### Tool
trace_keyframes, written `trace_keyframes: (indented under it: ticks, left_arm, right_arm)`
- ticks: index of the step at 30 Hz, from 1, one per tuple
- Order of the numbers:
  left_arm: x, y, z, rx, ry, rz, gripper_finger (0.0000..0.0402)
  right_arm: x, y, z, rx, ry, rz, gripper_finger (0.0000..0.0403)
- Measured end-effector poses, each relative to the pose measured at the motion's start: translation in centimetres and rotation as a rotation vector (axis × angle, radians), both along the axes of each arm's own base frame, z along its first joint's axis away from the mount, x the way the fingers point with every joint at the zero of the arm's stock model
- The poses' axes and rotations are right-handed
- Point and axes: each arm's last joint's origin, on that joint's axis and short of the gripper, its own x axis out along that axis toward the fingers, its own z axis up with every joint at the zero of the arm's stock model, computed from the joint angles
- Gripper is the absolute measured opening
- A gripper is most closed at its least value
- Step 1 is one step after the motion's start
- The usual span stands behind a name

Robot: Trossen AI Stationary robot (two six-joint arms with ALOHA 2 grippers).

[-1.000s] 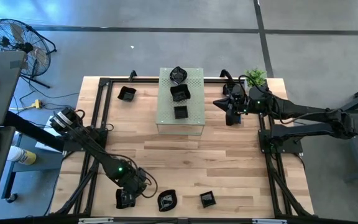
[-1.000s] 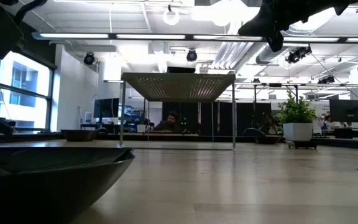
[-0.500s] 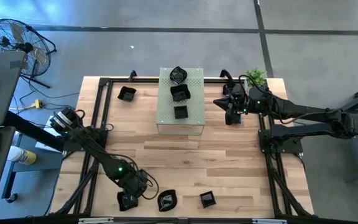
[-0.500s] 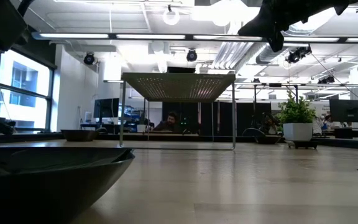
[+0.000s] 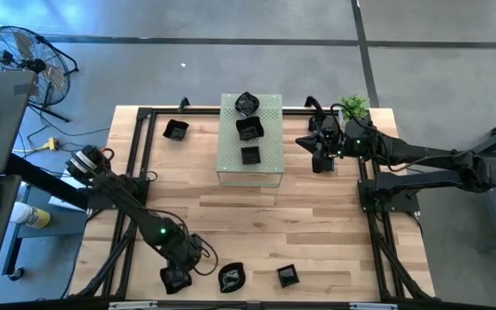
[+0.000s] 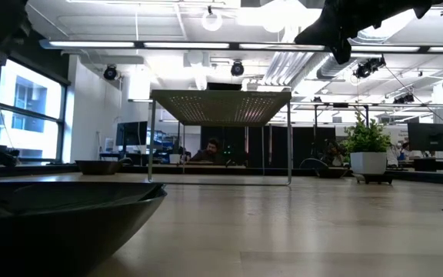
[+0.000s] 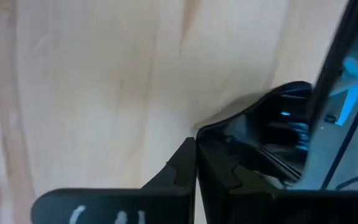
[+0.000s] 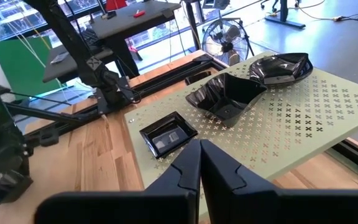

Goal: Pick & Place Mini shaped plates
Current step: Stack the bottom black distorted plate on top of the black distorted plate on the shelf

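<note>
High view: three mini shaped plates sit in a row on top of the pale green perforated box (image 5: 269,146) at the far middle of the wooden table (image 5: 317,224). The round plate (image 5: 246,103) is farthest back, the larger wavy-edged plate (image 5: 250,128) is in the middle, and the small square plate (image 5: 250,155) is nearest the box's front edge; the row runs front to back. Another square plate (image 5: 176,130) lies on the table left of the box, near the far rail. Two more lie near the front edge: a roundish plate (image 5: 231,276) and, to its right and apart from it, a small square plate (image 5: 288,275).

The left gripper (image 5: 176,277) is down at the front edge, just left of the roundish plate. Its wrist view shows its two fingers (image 7: 179,168) pressed together with no gap, tips at the rim of a glossy black dish (image 7: 272,124) on the wood; they grasp it.

The right gripper (image 5: 321,155) hangs above the table to the right of the box, beside the small potted plant (image 5: 354,107). In its wrist view the fingers (image 8: 188,168) meet tip to tip, holding nothing, and point toward the box top, where the square plate (image 8: 168,135), the wavy-edged plate (image 8: 227,94) and the round plate (image 8: 282,67) all lie open side up.
</note>
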Motion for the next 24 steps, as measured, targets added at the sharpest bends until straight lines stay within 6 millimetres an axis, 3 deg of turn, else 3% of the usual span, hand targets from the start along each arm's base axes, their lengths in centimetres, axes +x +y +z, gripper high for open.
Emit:
trace_keyframes:
  ticks: [5, 10, 17, 24]
  left_arm:
    - [-0.6, 1.8, 3.5, -0.011, -0.039, 0.044, 0.0001]
    - [-0.3, 5.7, 8.9, 0.032, -0.18, 0.166, 0.0]
    - [1.6, 13.5, 16.8, 0.189, -0.503, 0.455, 0.0]
    - [2.5, 22.7, 23.7, 0.327, -0.718, 0.592, 0.0]
  right_arm:
    - [0.0, 0.0, 0.0, 0.001, 0.0, 0.0, 0.0004]
    - [0.0, 0.0, 0.0, 0.001, 0.0, 0.0, 0.0004]
    - [0.0, 0.0, 0.0, 0.0, 0.0, 0.0, 0.0005]
    - [0.0, 0.0, 0.0, 0.002, -0.001, 0.006, 0.0002]
